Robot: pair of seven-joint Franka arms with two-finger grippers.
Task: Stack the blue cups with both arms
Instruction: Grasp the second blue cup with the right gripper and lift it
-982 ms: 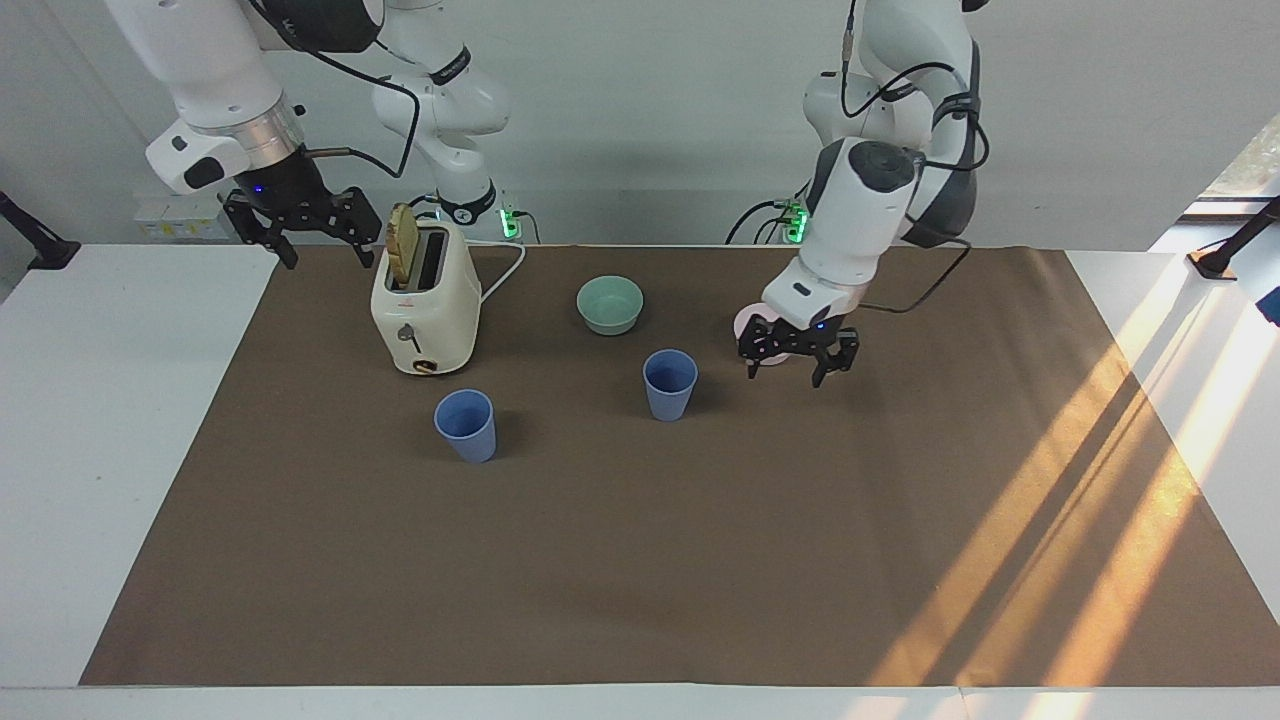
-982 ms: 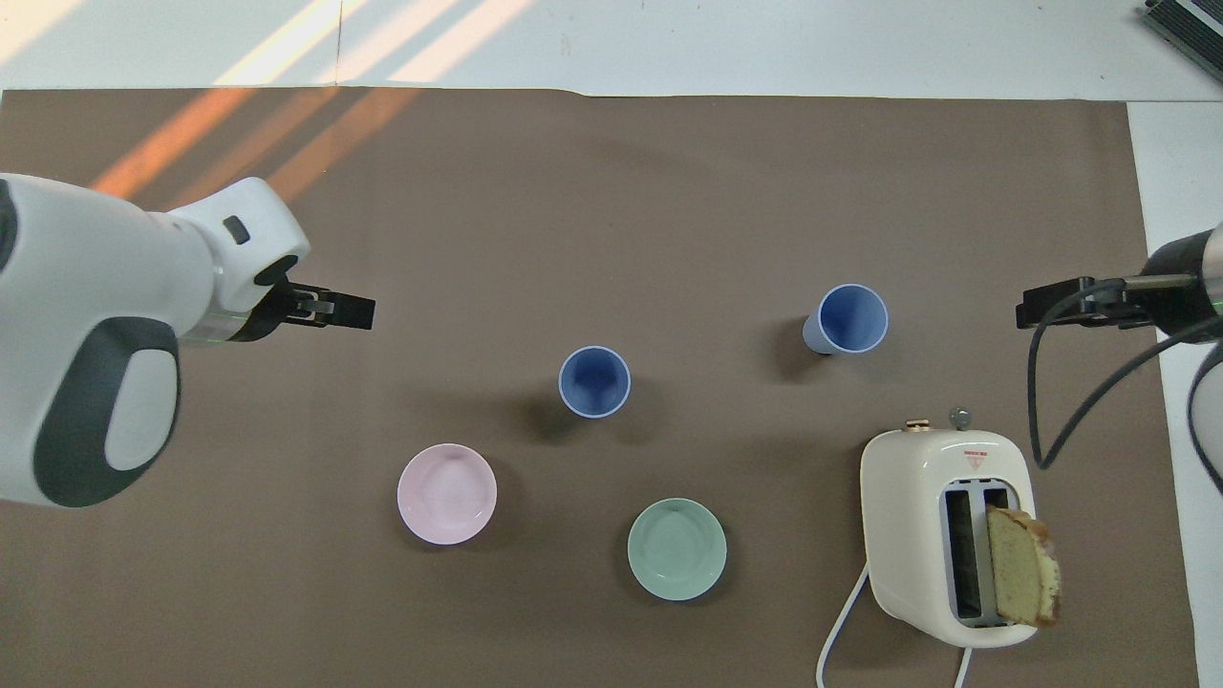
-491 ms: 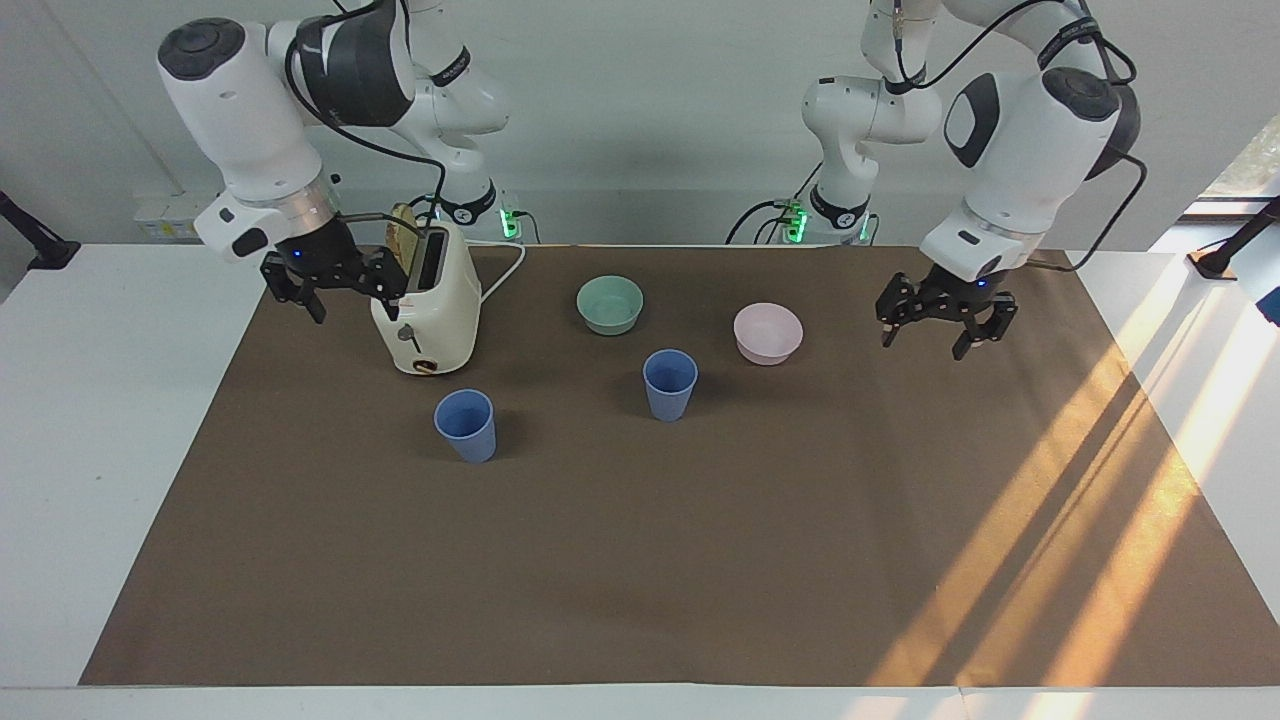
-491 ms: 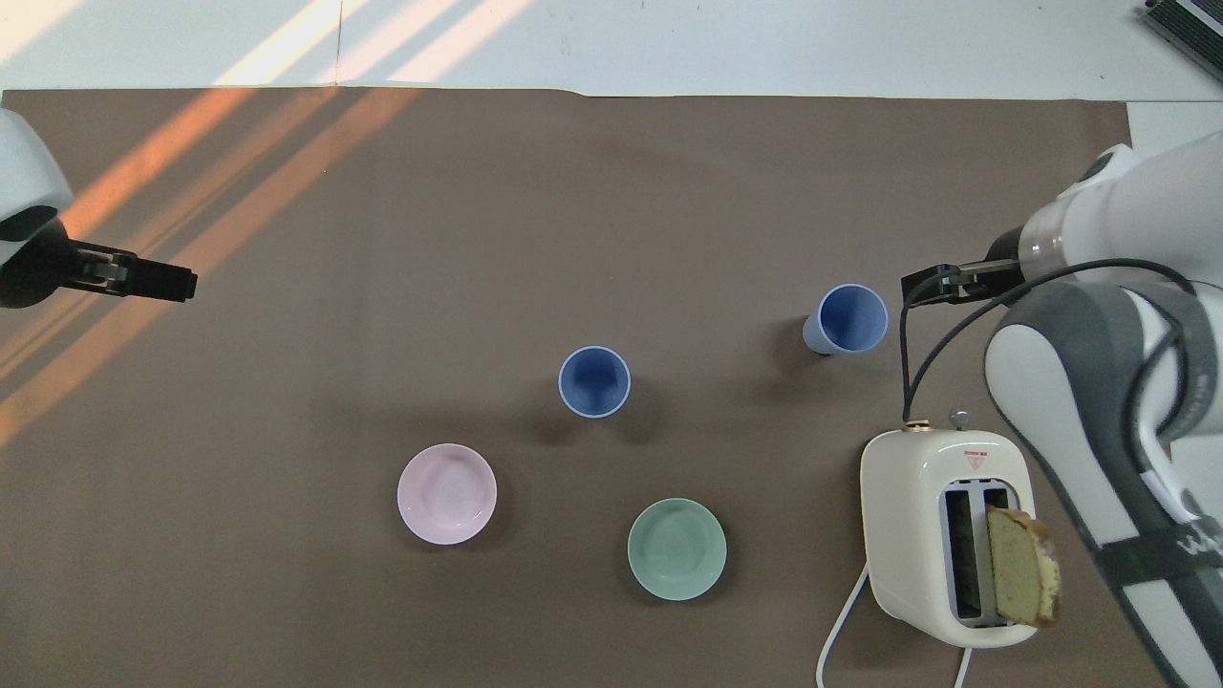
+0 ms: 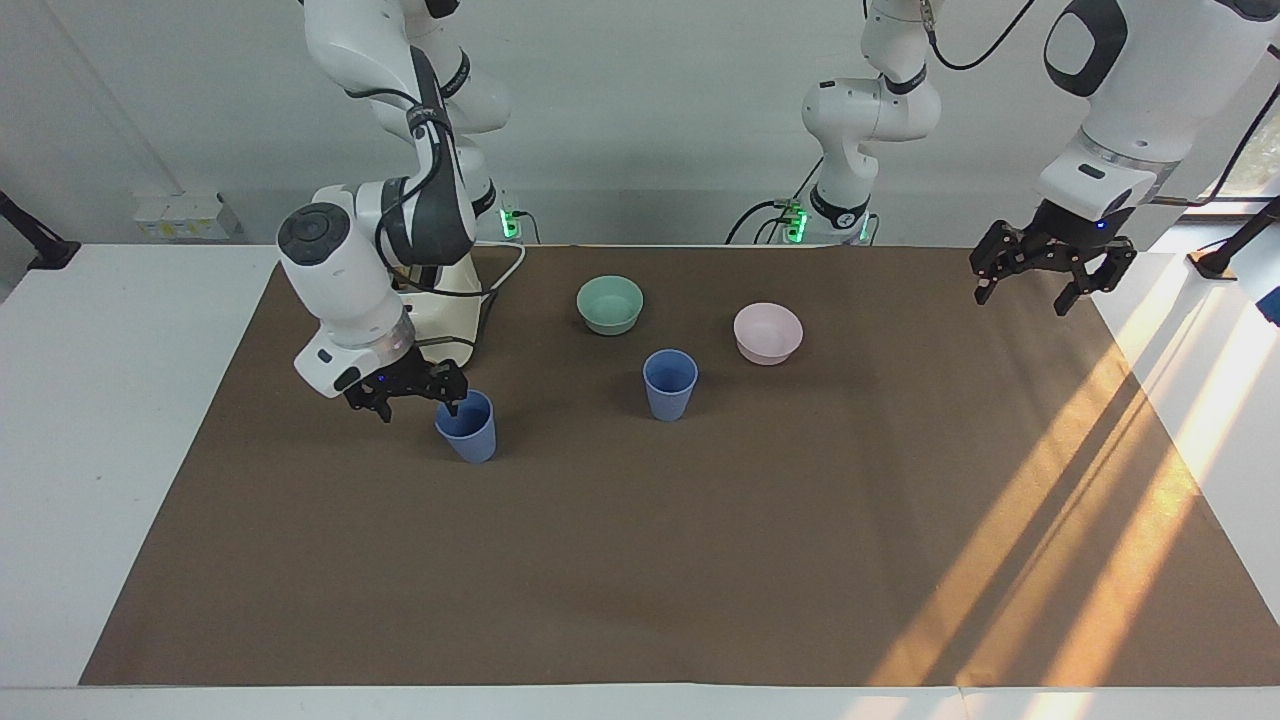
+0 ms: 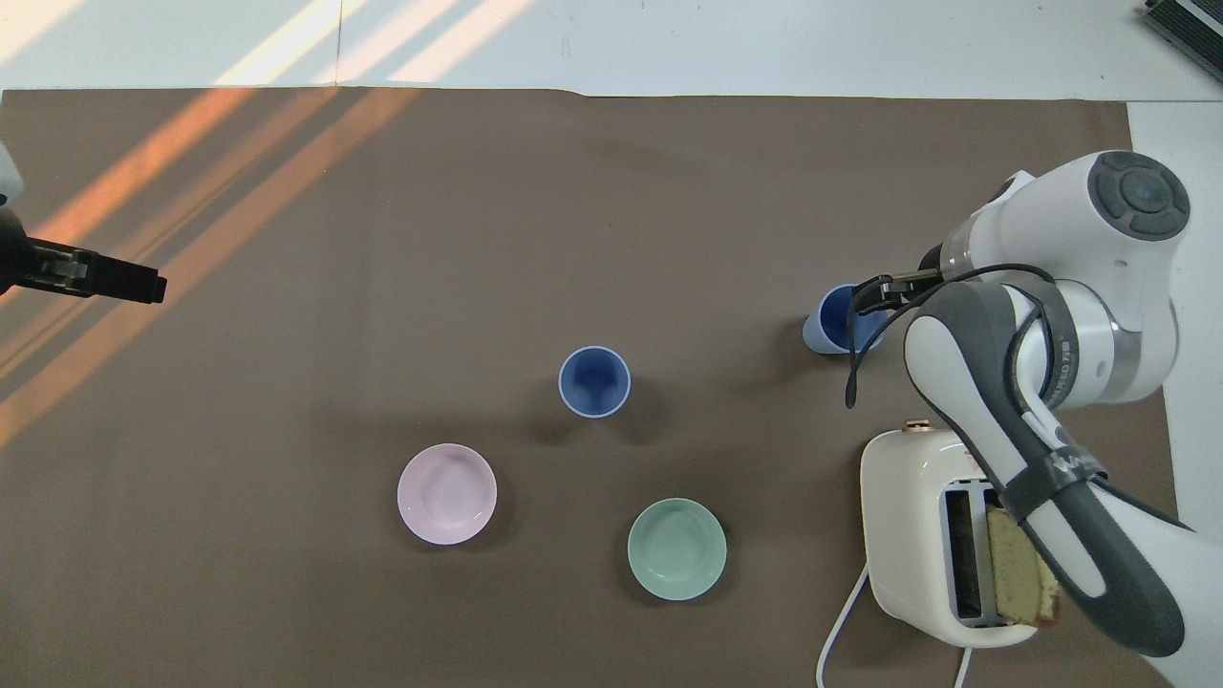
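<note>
Two blue cups stand upright on the brown mat. One cup is in the middle. The other cup stands toward the right arm's end, farther from the robots than the toaster. My right gripper is open and low at this cup. One finger is over its rim and the other is outside it, toward the right arm's end. My left gripper is open and empty, raised over the mat's edge at the left arm's end.
A cream toaster with a bread slice stands near the right arm's base, partly hidden by that arm. A mint-green bowl and a pale pink bowl sit nearer to the robots than the middle cup.
My right gripper has come down from beside the toaster to the rim of the nearby blue cup. My left gripper has risen and swung out toward its own end of the table.
</note>
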